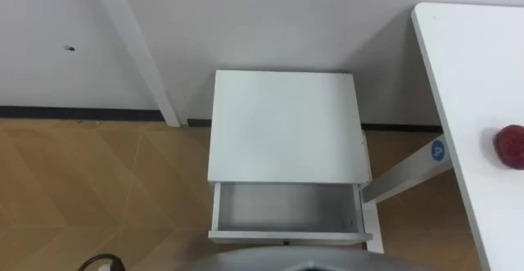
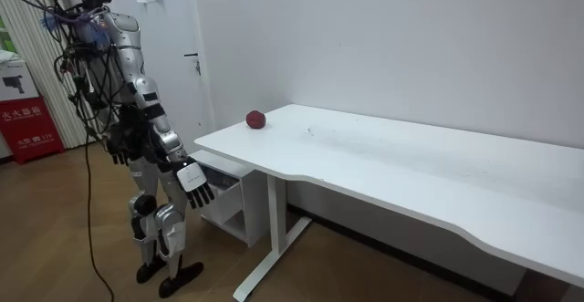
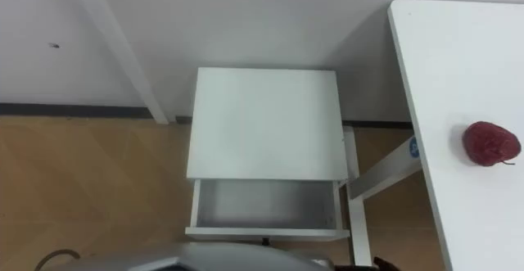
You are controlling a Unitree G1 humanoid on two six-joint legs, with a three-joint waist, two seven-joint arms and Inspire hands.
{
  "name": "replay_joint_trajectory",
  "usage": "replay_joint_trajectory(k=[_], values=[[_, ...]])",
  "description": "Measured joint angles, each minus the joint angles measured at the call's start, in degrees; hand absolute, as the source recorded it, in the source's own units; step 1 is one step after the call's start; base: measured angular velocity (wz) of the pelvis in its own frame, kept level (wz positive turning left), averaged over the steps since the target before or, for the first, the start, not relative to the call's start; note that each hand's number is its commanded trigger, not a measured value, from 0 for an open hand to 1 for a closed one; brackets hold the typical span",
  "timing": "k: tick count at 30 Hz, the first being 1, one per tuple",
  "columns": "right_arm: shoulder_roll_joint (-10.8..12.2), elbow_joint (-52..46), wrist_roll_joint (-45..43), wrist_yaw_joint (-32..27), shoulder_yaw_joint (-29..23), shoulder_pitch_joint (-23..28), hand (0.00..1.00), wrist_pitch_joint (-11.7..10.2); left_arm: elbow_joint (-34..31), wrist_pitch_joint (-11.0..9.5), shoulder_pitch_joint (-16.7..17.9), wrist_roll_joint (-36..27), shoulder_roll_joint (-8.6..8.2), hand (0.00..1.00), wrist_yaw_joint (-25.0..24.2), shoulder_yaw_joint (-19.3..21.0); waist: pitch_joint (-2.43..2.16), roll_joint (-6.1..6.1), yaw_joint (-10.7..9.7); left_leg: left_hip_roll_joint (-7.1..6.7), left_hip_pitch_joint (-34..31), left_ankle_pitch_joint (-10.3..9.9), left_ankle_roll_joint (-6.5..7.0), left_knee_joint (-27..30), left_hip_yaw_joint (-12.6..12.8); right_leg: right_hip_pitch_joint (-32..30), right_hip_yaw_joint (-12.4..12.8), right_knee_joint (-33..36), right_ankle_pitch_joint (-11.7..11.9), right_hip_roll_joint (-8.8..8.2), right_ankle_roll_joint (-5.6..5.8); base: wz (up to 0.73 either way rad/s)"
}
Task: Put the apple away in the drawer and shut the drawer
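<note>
Plainly, the apple point(image 3: 490, 143) lies loose on the worktop point(image 3: 446, 66), to the right of the cabinet point(image 3: 264, 124) and well apart from it, and nothing touches it. We see the drawer point(image 3: 266, 204) pulled out from the cabinet's front, towards the robot, and bare inside. In the room view the robot stands upright on the wooden floor point(image 1: 98, 189) just in front of the cabinet, facing it. Its right robot hand point(image 2: 196, 182) hangs low on the cabinet's side of the body, fingers relaxed and spread, holding nothing. The left robot hand point(image 2: 119, 147) shows as a dark shape on the side of the body away from the cabinet, and we cannot tell its state.

We judge the task barely begun: the pick comes first. The risks, as we read them, start with the fruit itself. It is round and sits on a smooth surface, so a glancing touch could send it rolling, perhaps off the worktop's end nearest the cabinet. The reach goes sideways and up from where the robot stands, so a forearm may clip the worktop's edge. The drawer sits low at the cabinet's front; letting go from too high could make the apple bounce out. Finally, a push on one corner of the drawer's front could skew it, or shove the cabinet against the wall point(image 3: 246, 17).
</note>
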Motion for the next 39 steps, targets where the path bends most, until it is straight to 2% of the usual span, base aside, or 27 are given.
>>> replay_joint_trajectory(k=[8,12,14,16,17,19,20,21,22,26,29,33,38,39], values=[[0.04,-0.02,0.77,-0.09,-0.01,-0.12,0.00,-0.04,0.08,-0.12,-0.11,-0.07,0.00,0.00,0.00,0.08,-0.06,-0.37,0.09,0.04,-0.08,0.00,0.00,-0.04,0.04,-0.28,0.10,0.04,0.00,0.10,0.00,0.00],[0.38,0.77,7.17,-1.13,-2.06,-0.60,0.00,0.00,0.63,-0.15,-0.52,-0.21,0.01,0.00,0.04,0.17,-0.09,-0.44,-0.07,0.09,-0.12,0.00,0.00,-0.05,0.45,-0.43,0.71,0.13,0.00,0.11,0.00,-0.05],[0.63,0.69,13.44,-1.94,-5.71,-0.45,0.00,-0.01,0.52,-0.34,-0.36,-0.08,-0.10,0.00,0.03,1.28,-0.10,-0.49,-0.35,0.09,-0.06,0.00,0.00,-0.01,0.48,-0.57,0.64,0.09,0.00,0.07,0.00,0.00],[0.50,0.39,24.04,-2.74,-13.53,-0.31,0.00,0.01,0.47,-1.19,-0.23,-0.14,0.03,0.00,0.08,4.07,-0.12,-0.48,-1.88,0.08,-0.14,0.00,0.00,-0.01,0.26,-0.31,0.77,0.15,0.00,0.21,0.00,0.04],[0.41,0.34,26.94,-2.91,-15.29,-0.25,0.00,0.04,0.49,-1.18,-0.20,-0.14,0.09,0.00,0.12,4.76,-0.13,-0.49,-2.18,0.08,-0.14,0.00,0.00,-0.01,0.28,-0.31,0.75,0.15,0.00,0.21,0.00,0.00],[0.24,-1.77,40.86,-4.41,-21.96,0.41,0.00,0.13,0.31,-1.19,0.68,-0.14,0.49,0.00,1.00,6.38,-0.22,-0.45,-3.32,0.09,-0.01,0.00,0.00,0.01,0.56,-0.40,1.49,0.31,0.00,0.35,0.00,-0.08],[0.26,-2.52,44.38,-4.84,-23.57,0.63,0.00,0.09,0.04,-1.21,0.83,-0.13,0.59,0.00,1.07,6.52,-0.24,-0.40,-3.46,0.10,0.00,0.00,0.00,0.01,0.82,-0.47,1.64,0.32,0.00,0.36,0.00,-0.15],[0.24,-3.45,49.66,-5.77,-27.42,0.58,0.00,0.02,-0.30,-1.53,1.04,-0.13,0.79,0.00,1.23,7.08,-0.25,-0.40,-4.11,0.09,-0.02,0.00,0.00,0.00,1.13,-0.58,1.82,0.34,0.00,0.38,0.00,-0.12],[0.23,-4.79,53.96,-7.28,-29.77,0.48,0.00,-0.11,-0.30,-1.63,1.02,-0.13,1.07,0.00,1.47,7.40,-0.26,-0.37,-4.92,0.09,-0.08,0.00,0.00,-0.02,1.14,-0.80,1.86,0.64,0.00,0.39,0.00,-0.10],[0.21,-6.93,64.46,-10.62,-35.10,0.19,0.00,-1.83,-0.07,-2.14,0.05,0.00,1.87,0.00,2.32,7.58,-0.47,-0.44,-5.55,0.18,-0.19,-0.01,-0.01,-0.05,1.47,-1.77,2.50,1.37,0.00,0.52,-0.02,-0.06],[0.27,-8.05,67.20,-12.61,-36.13,0.04,0.00,-2.25,-0.23,-2.14,-0.32,-0.01,1.96,0.00,2.05,7.58,-0.57,-0.36,-5.32,0.37,-0.44,-0.02,-0.03,-0.03,2.22,-2.72,3.21,2.35,-0.01,0.72,-0.04,-0.14],[0.27,-10.69,70.13,-15.52,-36.07,0.07,0.00,-2.45,-1.66,-2.10,-0.03,-0.14,2.30,0.00,1.58,7.41,-0.85,-0.96,-5.37,0.42,-0.92,-0.02,-0.04,0.09,2.60,-3.27,3.35,3.01,-0.01,0.76,-0.04,-0.06],[0.27,-18.37,72.68,-19.86,-36.58,-0.59,0.00,-3.50,-3.23,-2.00,-0.04,-0.13,2.43,0.00,0.59,7.41,-0.69,-1.43,-5.55,0.36,-1.11,-0.01,-0.02,0.35,2.72,-3.38,3.83,2.93,-0.02,0.72,-0.05,0.00],[0.28,-21.32,72.63,-21.45,-36.61,-0.66,0.00,-3.80,-3.94,-1.94,0.12,-0.17,2.43,0.00,0.52,7.42,-0.53,-1.73,-5.57,0.37,-1.13,-0.01,-0.02,0.33,2.72,-3.43,3.77,2.94,-0.02,0.73,-0.05,0.00]])
